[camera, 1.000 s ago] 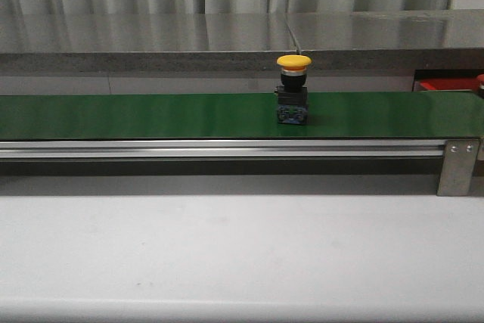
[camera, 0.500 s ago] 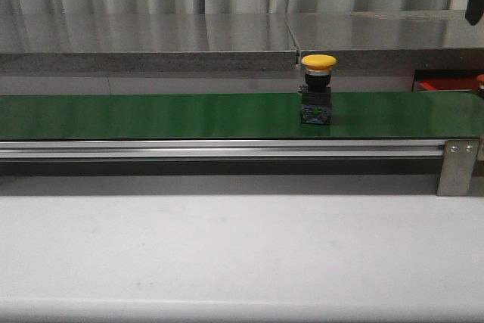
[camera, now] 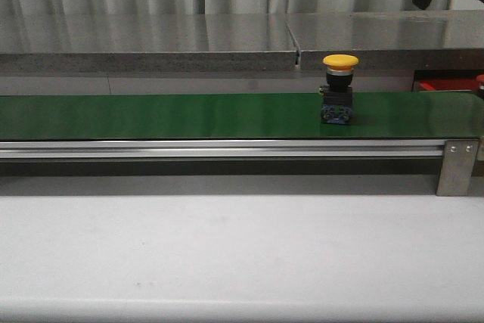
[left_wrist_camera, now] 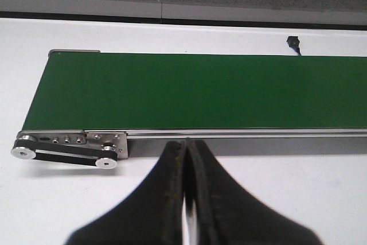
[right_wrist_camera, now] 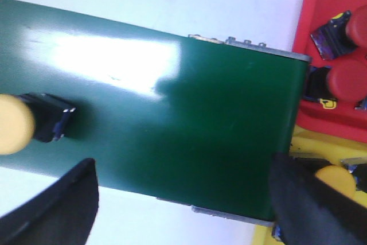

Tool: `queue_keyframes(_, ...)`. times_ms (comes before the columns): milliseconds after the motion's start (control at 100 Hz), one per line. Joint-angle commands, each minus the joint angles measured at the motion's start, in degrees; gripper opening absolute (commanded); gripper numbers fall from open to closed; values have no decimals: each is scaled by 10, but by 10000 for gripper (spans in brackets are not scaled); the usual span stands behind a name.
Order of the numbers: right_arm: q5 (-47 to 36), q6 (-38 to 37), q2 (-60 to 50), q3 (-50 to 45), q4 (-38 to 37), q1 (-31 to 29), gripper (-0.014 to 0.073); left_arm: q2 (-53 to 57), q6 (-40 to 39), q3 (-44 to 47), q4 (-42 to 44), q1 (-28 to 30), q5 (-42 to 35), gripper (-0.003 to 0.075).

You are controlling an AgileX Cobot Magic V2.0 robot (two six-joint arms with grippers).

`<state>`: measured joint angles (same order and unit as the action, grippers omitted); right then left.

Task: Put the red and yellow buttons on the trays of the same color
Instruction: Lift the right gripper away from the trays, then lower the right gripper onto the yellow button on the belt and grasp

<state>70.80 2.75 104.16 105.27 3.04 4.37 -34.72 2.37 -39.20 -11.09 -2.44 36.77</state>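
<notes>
Yellow mushroom-head push button (camera: 339, 89) upright on the green conveyor belt (camera: 166, 115), toward the belt's right end in the front view, black body and blue-grey contact block below the cap. Same button at the edge of the right wrist view, cap only partly in frame.

Right gripper (right_wrist_camera: 183, 199) above the belt's right end, jaws spread wide, nothing between them; fingers (right_wrist_camera: 63, 210) blurred at both sides of the view. A dark part of this arm at the upper right of the front view, well above the belt.

Red tray (right_wrist_camera: 335, 44) just beyond the belt end, holding red push buttons (right_wrist_camera: 347, 78). Yellow tray (right_wrist_camera: 321, 147) beside the red one, holding a yellow button (right_wrist_camera: 338, 182) partly hidden by a finger.

Left gripper (left_wrist_camera: 186, 199) over the white table (camera: 242, 255), just beside the belt's left end, jaws pressed together with only a thin slit between the pads, nothing held. Roller bracket (left_wrist_camera: 69, 146) at that end of the aluminium side rail (camera: 219, 149). Small black object (left_wrist_camera: 293, 42) on the surface beyond the belt; type not discernible.
</notes>
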Motion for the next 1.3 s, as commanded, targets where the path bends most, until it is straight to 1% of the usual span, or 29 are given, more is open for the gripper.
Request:
queue_keyframes(0,10,6,-41,7,5,12,600,-2,-6,-16,-10,1,-37,-20)
queue_keyframes(260,1,18,-52,-36,21,54,600,-2,-6,-16,-10,1,-37,-20)
queue_keyframes(450,-43,25,-51,-81,43,72,600,-2,-6,-16,-10,1,-37,-20)
queue_keyframes(620,-108,25,-49,-120,43,75,600,-2,-6,-16,-10,1,-37,-20)
queue_keyframes(840,-172,25,-27,-132,42,75,589,-2,-6,-16,-10,1,-37,-20)
queue_keyframes(910,-177,25,-16,-132,40,75,556,-2,-6,-16,-10,1,-37,-20)
queue_keyframes(980,-177,25,-5,-132,32,74,493,-2,-6,-16,-10,1,-37,-20)
queue_keyframes(1050,-178,24,3,-132,31,70,405,-2,-6,-16,-10,1,-37,-20)
queue_keyframes(1100,-178,22,6,-132,31,68,321,-2,-6,-16,-10,1,-37,-20)
queue_keyframes(1170,-178,20,7,-132,27,65,228,-2,-6,-16,-10,1,-37,-20)
queue_keyframes(1240,-179,20,7,-132,26,64,174,-2,-6,-16,-10,1,-37,-20)
queue_keyframes(1290,-182,20,7,-132,26,63,164,-2,-6,-16,-10,1,-37,-20)
